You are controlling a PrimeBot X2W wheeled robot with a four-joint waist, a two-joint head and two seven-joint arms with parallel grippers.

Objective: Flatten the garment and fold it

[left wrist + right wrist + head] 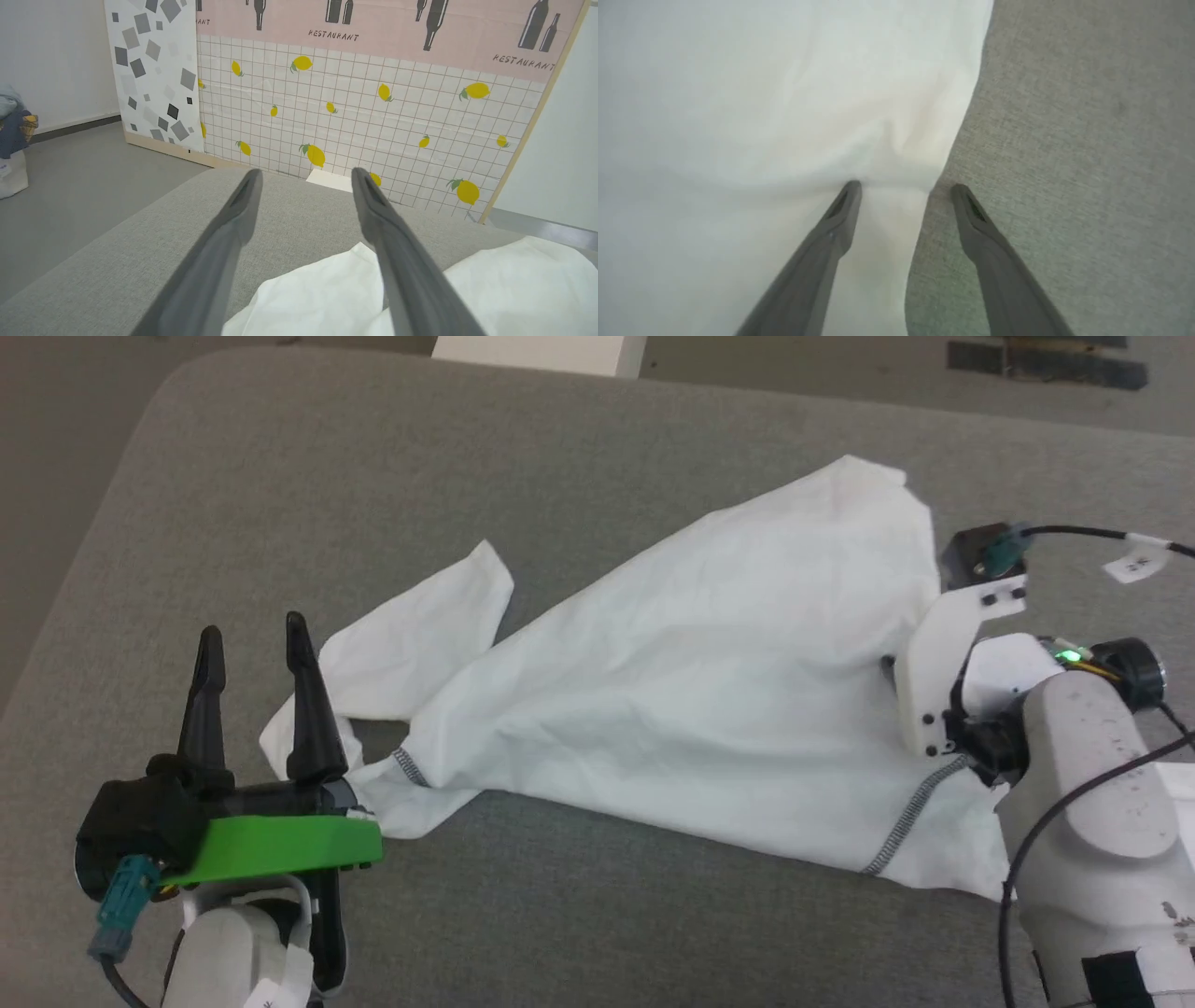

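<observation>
Sprawling over woven grey upholstery (560, 457), the white garment (672, 691) seems softly wrinkled.

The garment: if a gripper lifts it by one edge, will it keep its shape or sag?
Probably sags: the garment lies creased and twisted, its sleeve flopped aside. Likely light, since the cloth looks thin. It may drag on the textured grey surface.

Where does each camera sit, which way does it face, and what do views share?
Head view: on the head, looking down at the shirt on the cushion; left gripper lower left, right forearm at right.
Left wrist view: along the open left gripper toward a lemon-patterned panel.
Right wrist view: down along the open right gripper onto the shirt's edge.
Shared: shirt and cushion.
</observation>
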